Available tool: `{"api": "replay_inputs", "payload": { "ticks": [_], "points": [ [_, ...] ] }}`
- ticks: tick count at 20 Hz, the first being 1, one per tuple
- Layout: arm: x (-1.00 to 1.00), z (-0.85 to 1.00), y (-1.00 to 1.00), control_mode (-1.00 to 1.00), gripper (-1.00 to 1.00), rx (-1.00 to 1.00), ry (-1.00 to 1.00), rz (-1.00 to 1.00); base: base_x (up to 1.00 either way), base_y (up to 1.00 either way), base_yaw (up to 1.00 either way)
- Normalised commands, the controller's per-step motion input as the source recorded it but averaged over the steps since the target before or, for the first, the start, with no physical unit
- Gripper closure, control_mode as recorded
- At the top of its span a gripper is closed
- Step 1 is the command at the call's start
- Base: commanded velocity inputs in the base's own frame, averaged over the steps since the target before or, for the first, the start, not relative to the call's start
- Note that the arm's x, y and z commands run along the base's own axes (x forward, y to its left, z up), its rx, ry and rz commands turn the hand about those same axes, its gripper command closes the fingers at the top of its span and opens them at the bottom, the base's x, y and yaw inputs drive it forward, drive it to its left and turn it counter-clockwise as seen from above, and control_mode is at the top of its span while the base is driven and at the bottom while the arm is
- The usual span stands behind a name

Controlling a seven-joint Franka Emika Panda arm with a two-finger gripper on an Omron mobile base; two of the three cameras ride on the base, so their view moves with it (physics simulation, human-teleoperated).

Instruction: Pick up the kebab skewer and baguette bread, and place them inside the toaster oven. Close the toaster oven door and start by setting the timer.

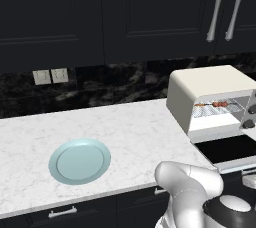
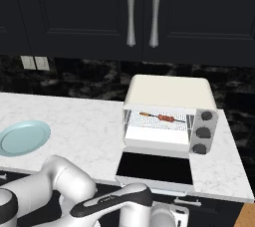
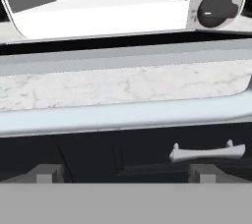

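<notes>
The cream toaster oven (image 2: 169, 91) stands on the marble counter with its door (image 2: 155, 167) folded down flat and open. The kebab skewer (image 2: 162, 117) lies on the wire rack inside, also seen through the oven's mouth (image 1: 216, 104). The baguette bread is out of view. My gripper (image 3: 124, 174) is open and holds nothing. It sits low in front of the counter edge, just below the door's silver bar handle (image 3: 123, 115), which runs across the hand view. A dark timer knob (image 3: 216, 9) shows above on the oven's right panel.
A pale blue plate (image 1: 80, 161) rests on the counter left of the oven. Dark upper cabinets with silver handles (image 2: 130, 12) hang above. A drawer handle (image 3: 206, 153) on the dark lower cabinet is close under the door. My arm's elbow (image 1: 187, 179) rises before the counter.
</notes>
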Motion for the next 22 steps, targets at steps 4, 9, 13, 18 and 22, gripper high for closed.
{"api": "replay_inputs", "payload": {
  "ticks": [4,9,13,18,22],
  "points": [
    [0.05,0.00,0.00,-1.00,-1.00,0.02,-0.09,0.00,0.00,0.00,0.00],
    [0.09,0.00,0.00,-1.00,-1.00,0.02,-0.11,0.00,0.00,0.00,0.00],
    [0.06,0.00,0.00,-1.00,-1.00,0.00,-0.10,0.00,0.00,0.00,0.00],
    [0.09,0.01,0.00,-1.00,-1.00,0.00,-0.08,0.00,0.00,0.00,0.00],
    [0.17,0.03,0.00,-1.00,-1.00,0.00,-0.05,0.00,0.00,0.00,0.00]
  ]
}}
